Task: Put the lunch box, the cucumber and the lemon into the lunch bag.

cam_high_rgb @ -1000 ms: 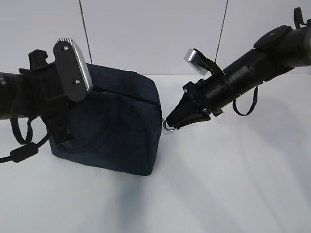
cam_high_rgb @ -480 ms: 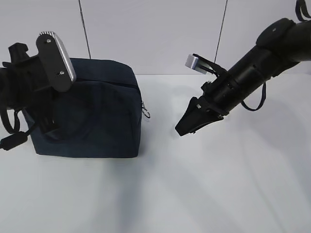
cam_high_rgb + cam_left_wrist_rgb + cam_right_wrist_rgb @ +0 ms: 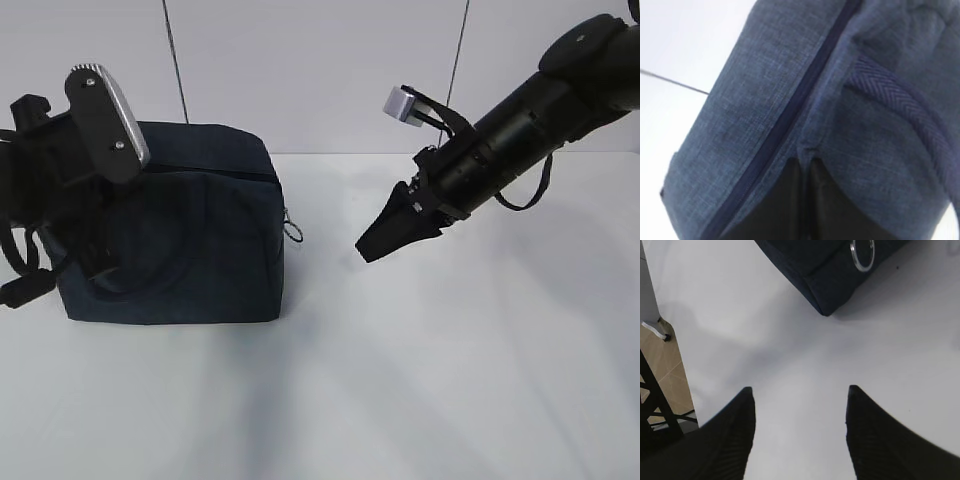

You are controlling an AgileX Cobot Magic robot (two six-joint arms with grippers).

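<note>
Exterior view: left gripper [image 3: 95, 262] largely hidden against the lunch bag [image 3: 200, 250], fingertips hard to make out; in the left wrist view, pressed together at the navy fabric by the closed zipper [image 3: 790, 120] and a handle strap [image 3: 910, 105]. Lunch bag stood upright at left on the white table [image 3: 400, 380], metal ring pull [image 3: 292, 230] hanging at its right edge. Right gripper [image 3: 372, 247] hovered apart from it, fingers [image 3: 727, 435] spread, empty. Pale wall behind; tan floor [image 3: 670, 370] past the table edge.

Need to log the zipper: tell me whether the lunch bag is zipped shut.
Shut: the lunch bag shows its zipper line closed, no gap or lining visible.
</note>
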